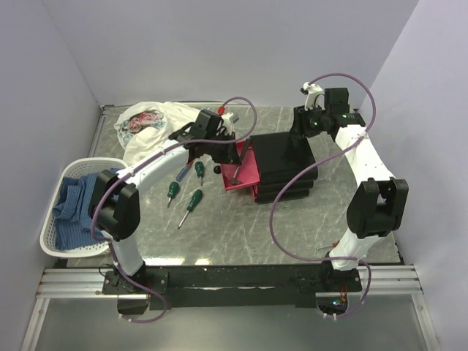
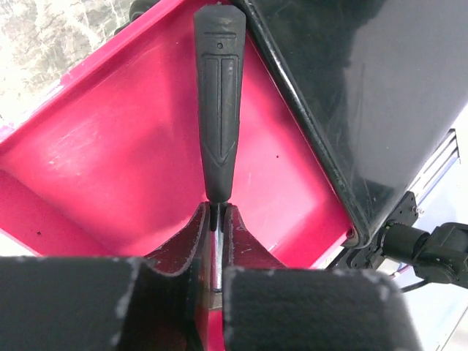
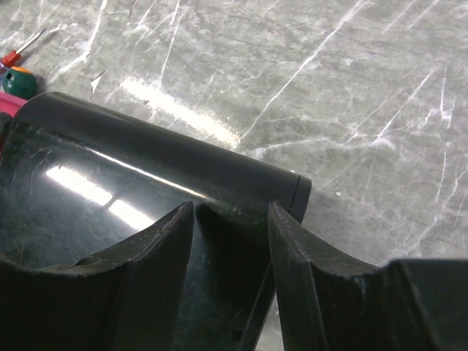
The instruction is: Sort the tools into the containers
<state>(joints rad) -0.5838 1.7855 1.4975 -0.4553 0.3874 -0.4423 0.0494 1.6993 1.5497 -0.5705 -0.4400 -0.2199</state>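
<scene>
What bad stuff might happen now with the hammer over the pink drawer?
1. The left gripper pinches the hammer only at its thin metal neck, so it may swing or slip out early.
2. The handle's tip looks close to the pink drawer corner beside the black unit. It might catch there and end up propped on the rim, not flat inside.

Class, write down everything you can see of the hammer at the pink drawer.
The hammer has a black, matte, rubbery-looking handle with moulded grooves, widening towards its rounded end, and a bare shiny metal neck. The left gripper is closed on that neck; the head is hidden from the wrist view. The handle points away from the wrist over the open pink drawer, beside the black drawer unit. Whether it touches the drawer cannot be told.
</scene>
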